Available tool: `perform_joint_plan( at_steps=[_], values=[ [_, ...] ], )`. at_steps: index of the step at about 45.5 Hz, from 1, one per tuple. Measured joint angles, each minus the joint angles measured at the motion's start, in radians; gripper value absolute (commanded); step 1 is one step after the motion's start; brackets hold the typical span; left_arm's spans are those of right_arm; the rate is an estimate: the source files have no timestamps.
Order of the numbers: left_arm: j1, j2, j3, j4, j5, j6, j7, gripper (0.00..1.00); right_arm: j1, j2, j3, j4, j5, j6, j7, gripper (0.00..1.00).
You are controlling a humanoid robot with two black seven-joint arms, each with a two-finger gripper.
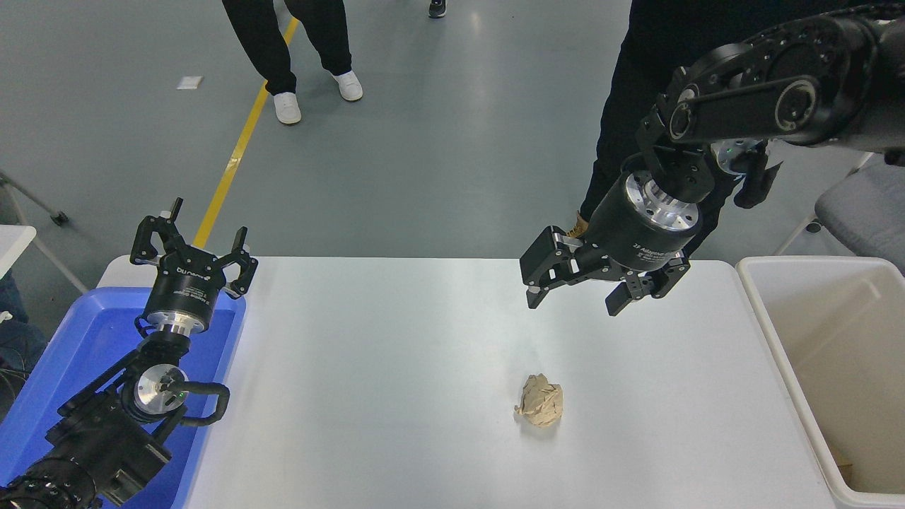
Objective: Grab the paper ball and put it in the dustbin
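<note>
Tan paper ball (540,400) sits alone on white table (368,396), right of centre. Right gripper (576,302) hangs above and beyond it, fingers spread wide, nothing held. Cream dustbin (767,332) at table's right end. Left gripper (192,240) parked w/ fingers apart over blue tray (63,367).

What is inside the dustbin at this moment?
The dustbin at the table's right edge shows bare beige walls and floor, with a small tan scrap low inside. Its right part runs out of frame. The paper ball lies on the table.
</note>
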Motion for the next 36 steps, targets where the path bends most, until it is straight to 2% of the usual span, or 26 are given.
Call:
perform_joint_plan(
  at_steps=[36],
  values=[
    [0.0,0.001,0.0,0.0,0.0,0.0,0.0,0.98,-0.005,0.007,0.001,-0.003,0.0,0.0,0.0,1.0]
  ],
)
